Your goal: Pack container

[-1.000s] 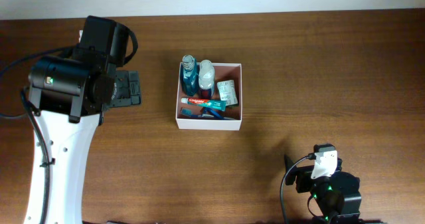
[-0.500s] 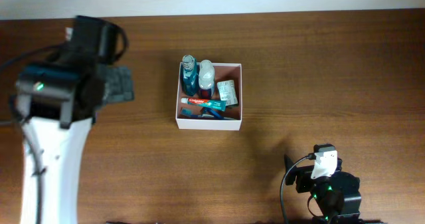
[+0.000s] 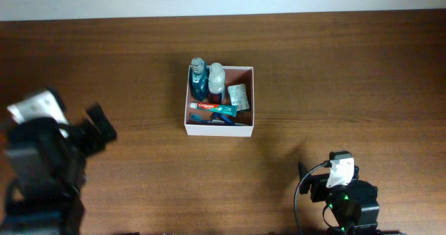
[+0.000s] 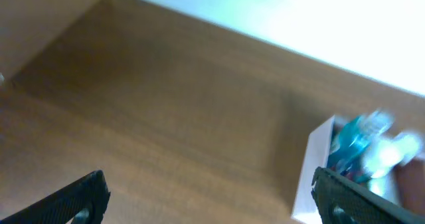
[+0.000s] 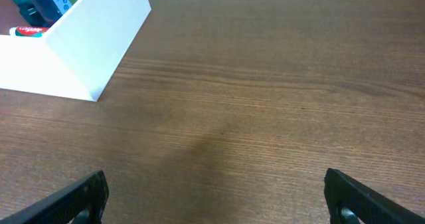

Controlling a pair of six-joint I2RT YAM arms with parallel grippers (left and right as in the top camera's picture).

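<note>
One container [image 3: 219, 130], two bottles [image 3: 199, 85], one toothpaste tube [image 3: 213, 107], one carton [image 3: 238, 95] inside; left fingers [image 4: 80, 194] spread wide near left edge, right fingers [image 5: 80, 194] spread at near-right corner

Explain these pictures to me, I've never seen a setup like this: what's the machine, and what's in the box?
Two robot arms, left and right, sit at a wooden table. One picture looks down from above; the other two come from a camera on each wrist, so the dark tips in the lower corners are that arm's own hand. The left hand and right hand are both open, holding nothing. The white container holds a toothpaste tube, a blue bottle, a white bottle and a small carton.
</note>
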